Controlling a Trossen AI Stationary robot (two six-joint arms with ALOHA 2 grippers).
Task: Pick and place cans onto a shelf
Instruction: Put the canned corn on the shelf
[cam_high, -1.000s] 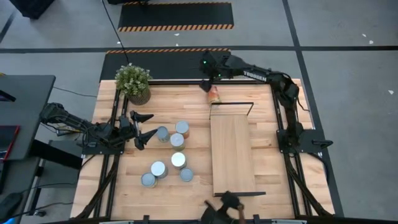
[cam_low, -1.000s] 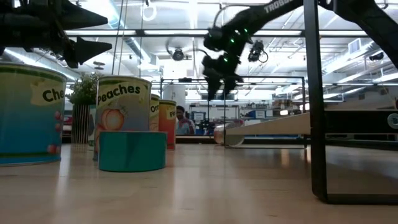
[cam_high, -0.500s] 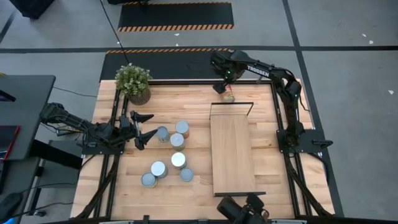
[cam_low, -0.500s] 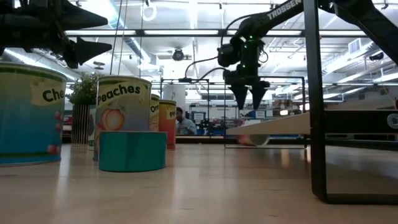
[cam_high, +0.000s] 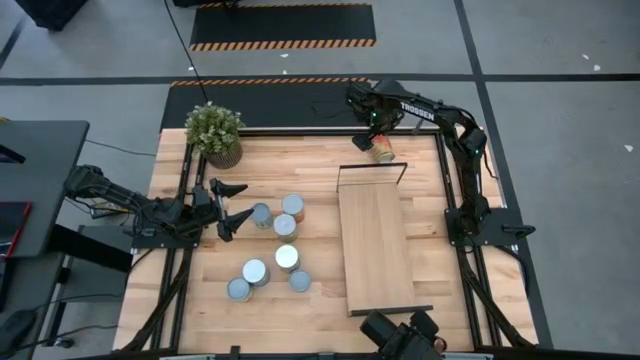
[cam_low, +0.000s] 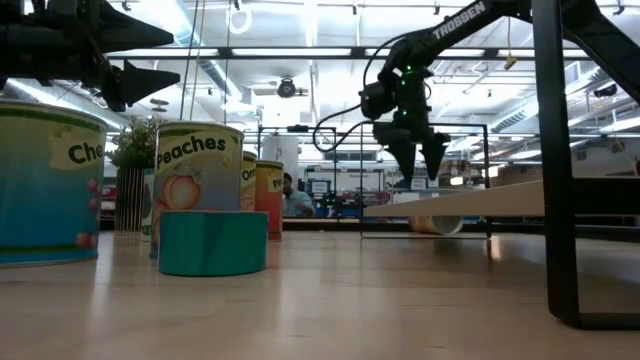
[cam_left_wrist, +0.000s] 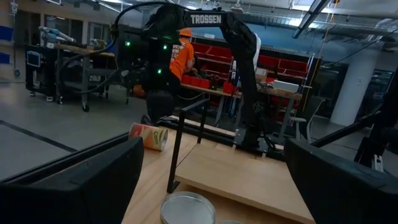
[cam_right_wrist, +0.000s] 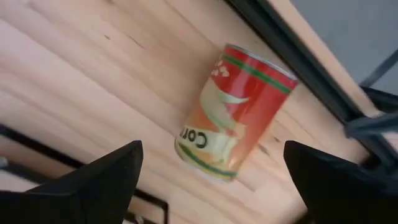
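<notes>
**Right jaws apart over a fallen can at the far end of the shelf**

Right gripper (cam_high: 372, 135): positioned over the far edge of the worktop (cam_high: 320, 290), just beyond the far end of the shelf (cam_high: 374, 240). Its jaws stand apart and hold nothing. In the right wrist view the two dark fingers (cam_right_wrist: 99, 177) frame the orange-red can (cam_right_wrist: 235, 112), which lies on its side on the wood between them but ahead of their tips, not touched by either. In the high view the same can (cam_high: 383, 151) lies just beside the jaws, close to the shelf's black end frame. In the low view the gripper (cam_low: 418, 165) hangs above the shelf board (cam_low: 455, 203) with its tips pointing down.

Left gripper (cam_high: 230, 207): waits at the left side of the worktop, jaws apart and empty. The nearest upright can (cam_high: 261, 215) stands just ahead of the jaw tips. The remaining cans form a loose group further ahead of the jaws: two (cam_high: 292, 206) near the first, and four (cam_high: 254, 272) toward the near edge. All stand upright on the worktop, none on the shelf.

Potted plant (cam_high: 214, 133): stands at the far left corner of the worktop, well apart from both jaws.
</notes>
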